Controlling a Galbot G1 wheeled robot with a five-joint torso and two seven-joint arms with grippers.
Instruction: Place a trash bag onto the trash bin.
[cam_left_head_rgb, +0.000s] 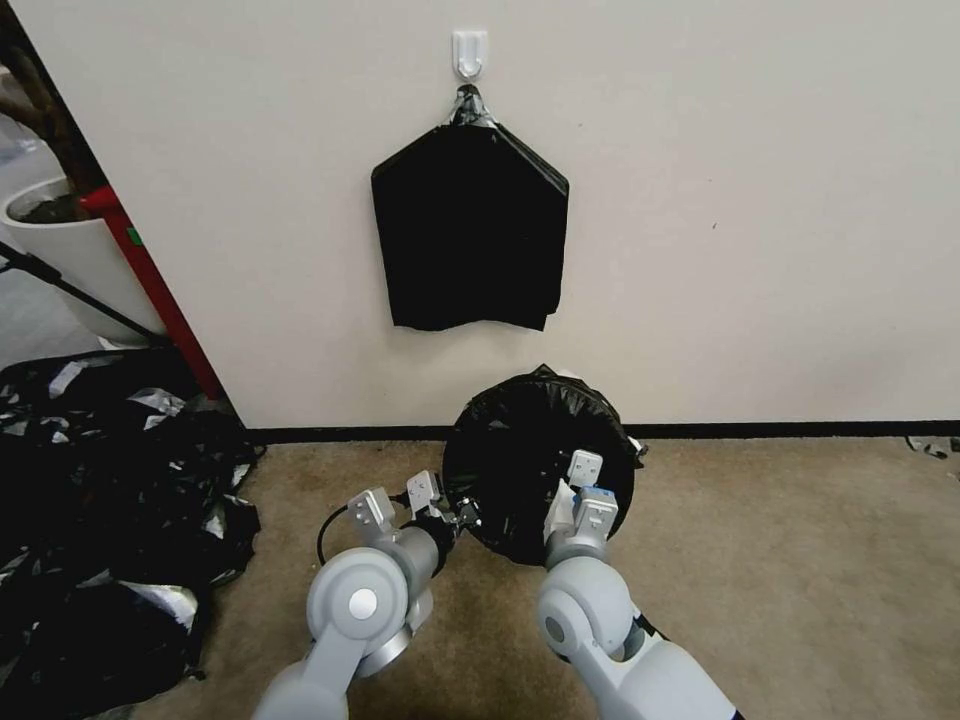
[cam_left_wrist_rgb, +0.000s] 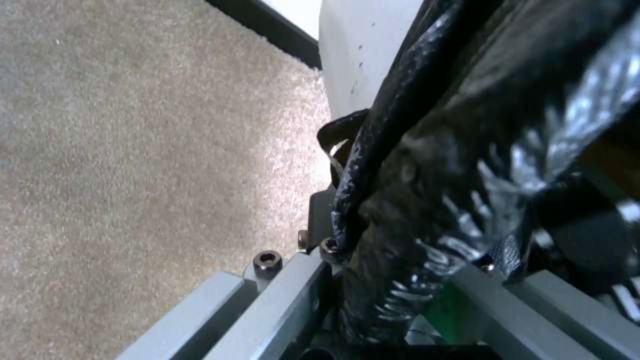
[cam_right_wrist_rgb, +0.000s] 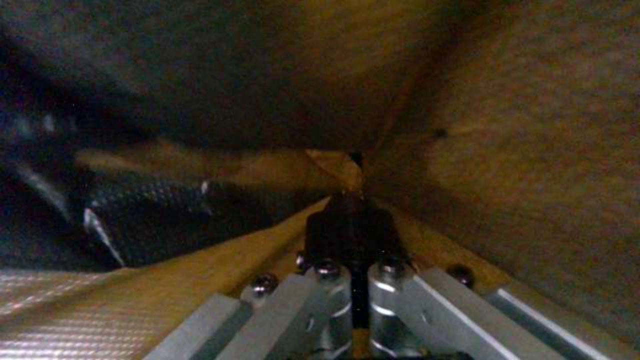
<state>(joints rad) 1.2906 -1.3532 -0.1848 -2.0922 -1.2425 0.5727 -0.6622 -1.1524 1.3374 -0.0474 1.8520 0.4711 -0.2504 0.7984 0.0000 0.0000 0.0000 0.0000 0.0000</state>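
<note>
A: Why is the bag (cam_left_head_rgb: 530, 450) bunched over the bin (cam_left_wrist_rgb: 357, 45)?
B: It is draped across the mouth, by the wall under the hung stack (cam_left_head_rgb: 470, 230). The left gripper (cam_left_head_rgb: 462, 517), at its eight o'clock, pinches film against the rim.
A: And the right gripper (cam_left_head_rgb: 572, 500)?
B: At five o'clock, inside, fingers (cam_right_wrist_rgb: 333, 235) closed; whether they pinch film, I cannot tell.

The head view looks forward and down from above both arms at the carpet (cam_left_head_rgb: 800, 560) and wall (cam_left_head_rgb: 750, 200). The left wrist view sits very near the trash bag (cam_left_wrist_rgb: 427, 200), facing the carpet. The right wrist view sits close inside dark film.
</note>
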